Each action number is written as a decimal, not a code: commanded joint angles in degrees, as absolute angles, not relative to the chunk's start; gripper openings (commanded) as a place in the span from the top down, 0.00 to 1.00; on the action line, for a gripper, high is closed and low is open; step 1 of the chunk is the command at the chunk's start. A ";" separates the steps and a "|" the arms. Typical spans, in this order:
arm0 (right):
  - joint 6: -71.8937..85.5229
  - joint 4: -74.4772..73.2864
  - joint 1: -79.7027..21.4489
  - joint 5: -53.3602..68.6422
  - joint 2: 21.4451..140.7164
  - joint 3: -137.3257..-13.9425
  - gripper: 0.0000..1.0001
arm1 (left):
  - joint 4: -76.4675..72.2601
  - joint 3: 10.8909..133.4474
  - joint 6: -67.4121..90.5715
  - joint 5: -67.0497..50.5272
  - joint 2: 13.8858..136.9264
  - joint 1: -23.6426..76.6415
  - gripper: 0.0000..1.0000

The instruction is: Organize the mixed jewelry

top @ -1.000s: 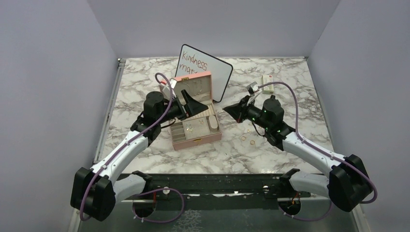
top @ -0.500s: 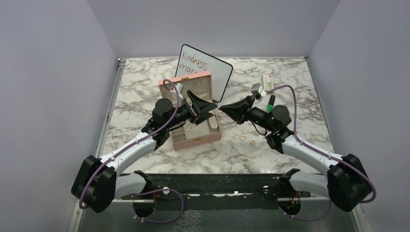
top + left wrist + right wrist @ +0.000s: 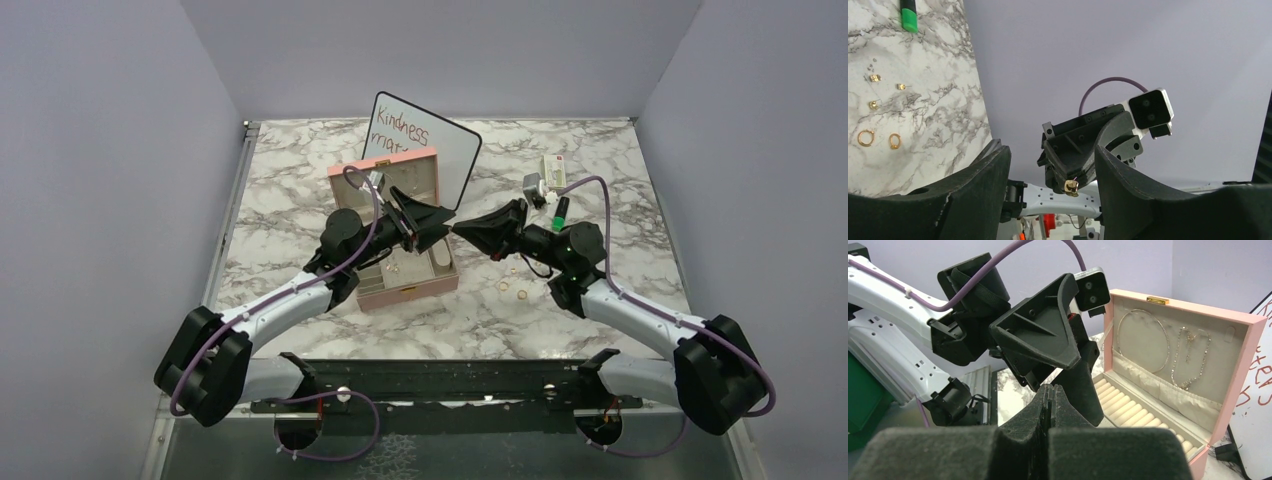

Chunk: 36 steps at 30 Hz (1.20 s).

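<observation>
My right gripper point(image 3: 462, 228) is shut on a tiny gold earring bit point(image 3: 1071, 186), which pokes out at its fingertips in the left wrist view. My left gripper point(image 3: 438, 224) is open, and its jaws stand on either side of the right gripper's tip above the right edge of the open pink jewelry box point(image 3: 408, 291). In the right wrist view the shut fingers point(image 3: 1050, 392) point at the left gripper, with the box lid point(image 3: 1168, 345) holding necklaces behind it. Loose gold rings point(image 3: 866, 137) and small studs point(image 3: 875, 78) lie on the marble right of the box point(image 3: 505, 285).
A whiteboard point(image 3: 425, 140) leans behind the box. A small white-green packet point(image 3: 553, 165) lies at the back right. A green marker point(image 3: 909, 17) lies on the marble near the loose pieces. Grey walls close in three sides.
My left gripper swung right and rose from over the box. My right gripper moved left toward it. Their tips now meet above the box's right edge.
</observation>
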<state>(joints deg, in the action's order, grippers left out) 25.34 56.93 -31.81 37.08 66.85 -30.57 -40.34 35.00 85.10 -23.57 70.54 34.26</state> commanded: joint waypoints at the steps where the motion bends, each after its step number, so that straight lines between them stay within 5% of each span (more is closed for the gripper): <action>1: 26.62 61.30 -32.00 38.68 67.85 -30.42 0.99 | -46.68 33.46 86.01 -21.36 70.41 35.24 0.38; 12: 25.61 61.96 -32.04 39.09 69.06 -30.89 0.99 | -52.04 31.05 87.74 -21.52 68.58 35.33 0.44; 24: 28.51 65.98 -31.99 37.11 70.41 -31.03 0.99 | -57.58 29.47 90.71 -24.03 70.29 35.42 0.64; 36: 30.06 69.06 -32.00 36.57 72.29 -31.37 0.99 | -60.14 28.72 91.38 -25.40 70.73 35.60 0.64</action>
<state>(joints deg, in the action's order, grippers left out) 29.54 65.36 -31.81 37.76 71.68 -30.46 -56.16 29.41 90.91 -23.57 70.41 35.03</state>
